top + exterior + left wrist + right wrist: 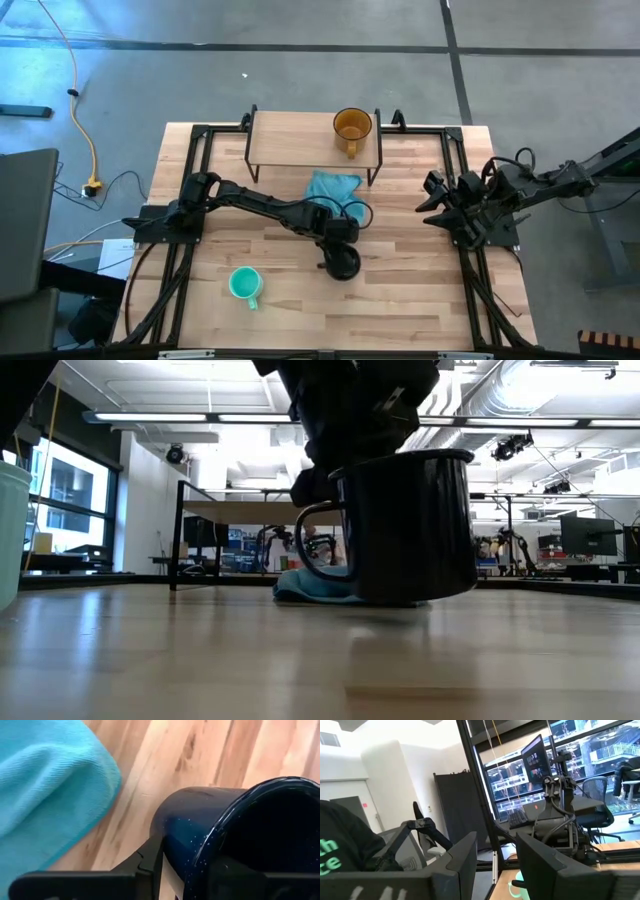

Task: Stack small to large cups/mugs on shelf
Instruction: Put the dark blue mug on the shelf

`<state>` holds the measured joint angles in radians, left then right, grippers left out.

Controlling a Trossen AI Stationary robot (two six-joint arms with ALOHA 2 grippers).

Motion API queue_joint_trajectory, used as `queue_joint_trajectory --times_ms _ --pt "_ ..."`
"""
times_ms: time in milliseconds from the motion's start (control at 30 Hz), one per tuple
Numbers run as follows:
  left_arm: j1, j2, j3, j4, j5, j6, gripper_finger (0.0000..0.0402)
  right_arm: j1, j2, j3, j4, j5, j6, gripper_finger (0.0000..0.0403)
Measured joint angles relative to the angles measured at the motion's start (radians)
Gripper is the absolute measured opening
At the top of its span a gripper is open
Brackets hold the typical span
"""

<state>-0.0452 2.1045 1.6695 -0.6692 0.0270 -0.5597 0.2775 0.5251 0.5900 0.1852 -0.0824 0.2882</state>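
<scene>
The dark navy mug (344, 264) is held just above the table near its middle, handle (308, 545) showing to the left in the low view. My left gripper (340, 246) comes down on it from above and is shut on its rim. The amber mug (352, 126) stands upright on the shelf (300, 140) at the table's far edge. The teal mug (245, 285) rests on its base near the front left. My right gripper (433, 196) hangs raised at the table's right side, open and holding nothing. My left gripper holds the navy mug by its rim (200, 847), on the side above the handle. One finger (149, 860) is outside the wall and the other (235, 875) inside. The fingers slant down from above. The mug is tipped slightly, its base (390, 600) a little off the tabletop.
A light blue cloth (331, 187) lies crumpled between the navy mug and the shelf, just beyond the gripper. The shelf's black legs (375, 175) stand at its corners. Black rails (190, 180) run along the table's left and right sides.
</scene>
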Motion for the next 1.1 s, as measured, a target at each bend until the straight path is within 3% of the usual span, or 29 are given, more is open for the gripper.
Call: queue_joint_trajectory --times_ms 333,500,733,1100 --pt "0.0 0.0 0.001 0.007 0.007 0.002 0.0169 0.0 0.0 0.0 -0.006 -0.001 0.009 0.0129" --pt "0.0 0.0 0.001 -0.006 -0.009 0.001 0.021 0.0 0.0 0.0 -0.053 -0.001 0.117 0.0129" --pt "-0.001 0.0 0.001 -0.013 -0.009 0.016 0.0222 0.023 0.044 0.0 -0.204 -0.005 0.323 0.0129" --pt "-0.001 -0.039 0.001 -0.032 0.015 0.14 0.0218 0.103 0.191 0.0 -0.211 0.021 0.345 0.0129"
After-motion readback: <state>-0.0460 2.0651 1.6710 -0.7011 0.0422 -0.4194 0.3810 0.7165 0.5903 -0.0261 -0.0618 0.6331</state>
